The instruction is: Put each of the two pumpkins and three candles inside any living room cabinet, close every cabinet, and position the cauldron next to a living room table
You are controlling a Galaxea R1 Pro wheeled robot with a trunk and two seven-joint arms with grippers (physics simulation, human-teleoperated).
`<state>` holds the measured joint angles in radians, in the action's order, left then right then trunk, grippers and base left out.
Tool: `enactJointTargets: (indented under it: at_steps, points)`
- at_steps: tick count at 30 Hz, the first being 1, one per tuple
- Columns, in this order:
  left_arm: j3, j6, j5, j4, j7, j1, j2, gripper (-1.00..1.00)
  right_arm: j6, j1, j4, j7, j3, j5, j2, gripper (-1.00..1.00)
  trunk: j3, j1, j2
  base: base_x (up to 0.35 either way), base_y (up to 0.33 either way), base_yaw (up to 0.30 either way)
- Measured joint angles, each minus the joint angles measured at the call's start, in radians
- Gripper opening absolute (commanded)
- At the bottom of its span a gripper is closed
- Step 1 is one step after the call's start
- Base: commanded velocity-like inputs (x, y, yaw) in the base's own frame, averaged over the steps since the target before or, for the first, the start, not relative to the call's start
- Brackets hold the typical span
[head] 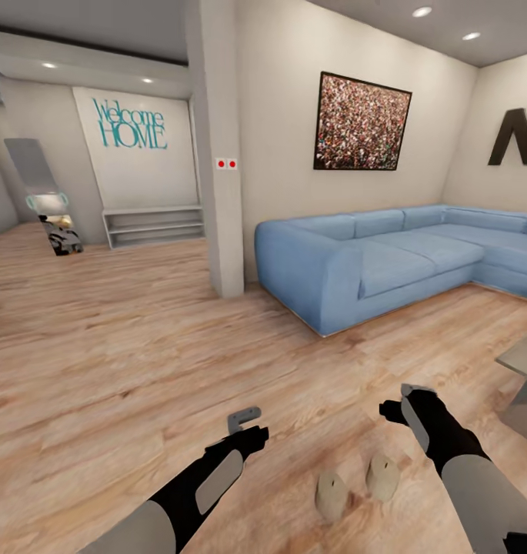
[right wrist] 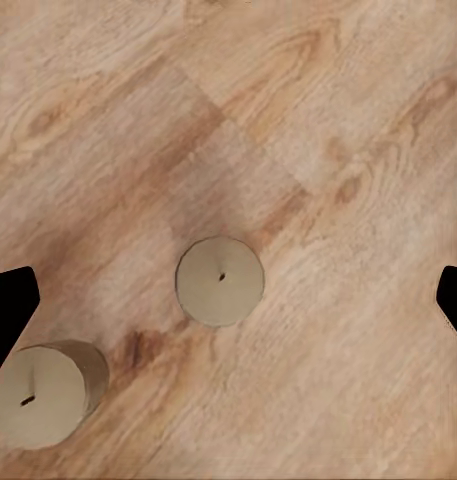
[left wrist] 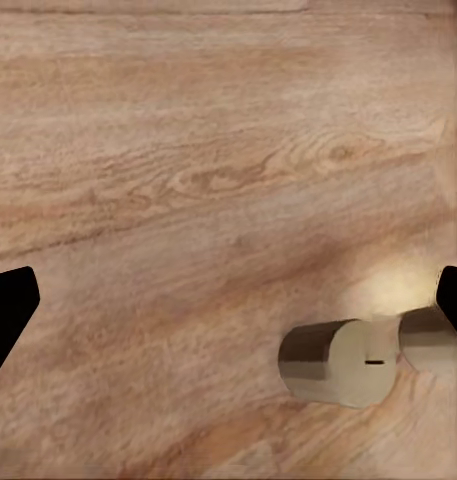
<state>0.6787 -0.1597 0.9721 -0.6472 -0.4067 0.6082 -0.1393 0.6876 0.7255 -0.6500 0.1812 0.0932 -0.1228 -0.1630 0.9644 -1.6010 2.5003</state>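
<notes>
- Nearest the head camera, at 6 o'clock, two beige candles stand upright on the wooden floor (head: pixel 140 338): the near candle (head: pixel 331 494) and the far candle (head: pixel 382 475), just beside each other but apart.
- From the right wrist, both show from above, wicks visible, between the spread fingers.
- The right end effector (head: pixel 405 400) hovers above the candles at about 5 o'clock, open and empty.
- The left end effector (head: pixel 248 425) hovers at about 7 o'clock, also open and empty; its wrist camera sees the candles off to one side.
- Farther out, a blue corner sofa (head: pixel 386 258) sits at 2 o'clock.
- A white pillar (head: pixel 221 154) rises at 12 o'clock.
- A low white shelf (head: pixel 153 225) under a "Welcome HOME" sign stands at 11 o'clock.
</notes>
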Motion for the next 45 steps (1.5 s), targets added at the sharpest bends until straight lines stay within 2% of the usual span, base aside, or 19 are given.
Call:
enactJointTargets:
  at_steps: [1,3,6,7,15,16,18,20,22,28,31,32,34,40,43,45]
  points:
    - [-0.001,0.0,0.0,0.0,0.0,-0.002,0.0,1.0,0.001,0.007,0.003,0.06,-0.001,-0.003,0.035,1.0,0.0,0.0,0.0,0.336,-0.009,-0.277]
    - [-0.002,0.0,0.0,0.0,0.0,-0.003,0.0,1.0,0.004,0.008,0.004,0.102,-0.001,-0.001,0.053,1.0,0.0,0.0,0.0,0.337,-0.004,-0.277]
    - [-0.002,0.0,0.0,0.0,0.0,-0.003,0.001,1.0,0.013,0.009,0.003,0.117,-0.001,-0.002,0.059,1.0,0.0,0.0,0.0,0.337,-0.002,-0.234]
    - [-0.016,0.0,-0.001,0.0,0.0,-0.003,0.001,1.0,0.04,0.009,0.0,0.127,-0.001,-0.004,0.064,1.0,0.0,0.0,0.0,0.265,0.0,-0.144]
    - [-0.036,-0.01,0.002,-0.013,-0.006,-0.006,-0.001,1.0,0.049,0.014,0.006,0.126,-0.003,-0.005,0.077,1.0,0.0,0.0,0.0,0.11,0.0,-0.06]
    - [-0.045,-0.013,0.003,-0.017,-0.008,-0.006,0.0,1.0,0.05,0.019,0.011,0.126,-0.003,-0.005,0.08,1.0,0.0,-0.001,0.0,0.028,0.0,-0.015]
    - [-0.092,-0.031,0.003,-0.025,-0.012,-0.008,0.0,1.0,0.051,0.038,0.032,0.128,-0.003,-0.004,0.087,1.0,0.0,-0.001,0.0,0.021,0.0,-0.011]
    - [-0.132,-0.073,-0.006,-0.03,-0.015,-0.011,0.005,1.0,0.052,0.059,0.062,0.13,-0.002,-0.002,0.09,1.0,0.0,-0.001,0.0,0.011,0.0,-0.006]
    - [-0.149,-0.104,-0.01,-0.032,-0.015,-0.013,0.01,1.0,0.05,0.073,0.084,0.132,-0.002,-0.001,0.091,1.0,0.0,-0.001,0.0,0.007,0.0,-0.004]
    - [-0.177,-0.155,-0.006,-0.048,-0.015,-0.019,0.021,1.0,0.047,0.094,0.135,0.129,-0.002,0.0,0.092,1.0,0.0,-0.001,0.0,0.003,0.0,-0.002]
    - [-0.186,-0.179,-0.004,-0.083,-0.017,-0.028,0.026,1.0,0.047,0.11,0.164,0.127,-0.001,-0.002,0.091,1.0,0.008,-0.002,0.0,0.001,0.0,0.0]
    - [-0.2,-0.193,-0.004,-0.114,-0.029,-0.046,0.031,1.0,0.047,0.125,0.191,0.125,0.0,-0.005,0.089,1.0,0.012,-0.002,0.001,0.0,0.0,0.0]
    - [-0.233,-0.204,-0.005,-0.153,-0.051,-0.071,0.038,1.0,0.048,0.144,0.221,0.116,0.001,-0.008,0.085,1.0,0.019,-0.003,0.001,0.0,0.0,0.0]
    - [-0.321,-0.204,-0.008,-0.188,-0.086,-0.11,0.053,1.0,0.042,0.192,0.245,0.068,-0.001,0.003,0.072,1.0,0.042,-0.006,0.003,0.0,0.0,0.0]
    - [-0.324,-0.203,-0.007,-0.191,-0.087,-0.112,0.054,1.0,0.037,0.196,0.246,0.07,-0.004,0.016,0.07,1.0,0.054,-0.007,0.003,0.0,0.0,0.0]
    - [-0.324,-0.202,-0.006,-0.193,-0.086,-0.113,0.054,1.0,0.021,0.198,0.249,0.074,-0.004,0.055,0.07,1.0,0.062,-0.008,0.004,0.0,0.0,0.0]
